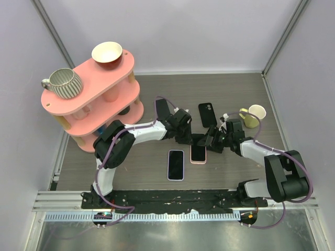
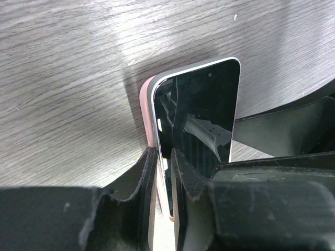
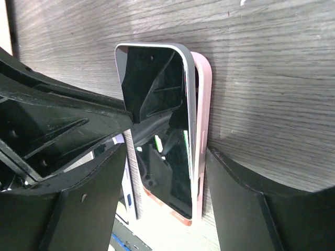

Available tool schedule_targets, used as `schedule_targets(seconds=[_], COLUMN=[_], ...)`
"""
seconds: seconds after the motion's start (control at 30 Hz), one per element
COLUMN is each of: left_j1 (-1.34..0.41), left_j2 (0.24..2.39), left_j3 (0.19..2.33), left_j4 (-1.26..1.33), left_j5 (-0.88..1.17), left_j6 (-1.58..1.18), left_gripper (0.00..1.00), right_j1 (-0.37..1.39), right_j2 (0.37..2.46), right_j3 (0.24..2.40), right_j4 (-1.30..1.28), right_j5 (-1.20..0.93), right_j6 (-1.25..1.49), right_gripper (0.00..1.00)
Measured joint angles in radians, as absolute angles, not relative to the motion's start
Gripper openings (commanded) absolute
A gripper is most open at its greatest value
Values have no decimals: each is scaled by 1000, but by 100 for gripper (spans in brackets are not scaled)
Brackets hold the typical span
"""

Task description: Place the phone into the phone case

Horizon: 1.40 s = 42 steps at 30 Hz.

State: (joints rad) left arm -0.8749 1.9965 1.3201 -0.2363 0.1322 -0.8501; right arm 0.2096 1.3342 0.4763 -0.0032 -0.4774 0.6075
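The phone (image 1: 198, 153), black-screened with a silver edge, lies in the pink phone case (image 1: 198, 161) at the table's middle. It is tilted, with one long edge raised out of the case. In the left wrist view the phone (image 2: 201, 110) and the case (image 2: 146, 112) have their left long edge pinched between my left gripper (image 2: 163, 154), which is shut on them. My left gripper (image 1: 192, 140) comes in from the far left. My right gripper (image 3: 165, 151) stands open, one finger on each side of the phone (image 3: 157, 136) and case (image 3: 203, 104), with gaps on both sides. My right gripper (image 1: 210, 142) comes in from the right.
A second phone in a lilac case (image 1: 176, 164) lies just left of the pink one. A black case (image 1: 207, 114) lies farther back. A yellow cup (image 1: 254, 115) stands at the right. A pink tiered shelf (image 1: 94, 97) holds a striped mug (image 1: 64, 83) and a bowl (image 1: 107, 54) at the back left.
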Motion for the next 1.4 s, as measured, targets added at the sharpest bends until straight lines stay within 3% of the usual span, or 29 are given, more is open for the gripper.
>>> schedule_targets(seconds=[0.43, 0.63, 0.83, 1.1, 1.4], left_j1=[-844, -840, -839, -830, -763], left_j2=[1996, 1992, 1985, 1973, 1925], left_j3=[1290, 1283, 1266, 1254, 1303], left_j4=[-198, -197, -175, -171, -238], left_j5=[188, 196, 196, 202, 241], left_j6=[-883, -887, -888, -886, -809], left_gripper=[18, 17, 17, 18, 34], right_j1=[187, 187, 187, 186, 195], right_j2=[1326, 1313, 1315, 1332, 1211], right_j3=[425, 403, 399, 392, 373], right_j4=[150, 201, 199, 227, 270], right_j5=[-564, -585, -574, -590, -582], right_j6=[741, 759, 725, 688, 620], right_gripper=[68, 64, 48, 5, 1])
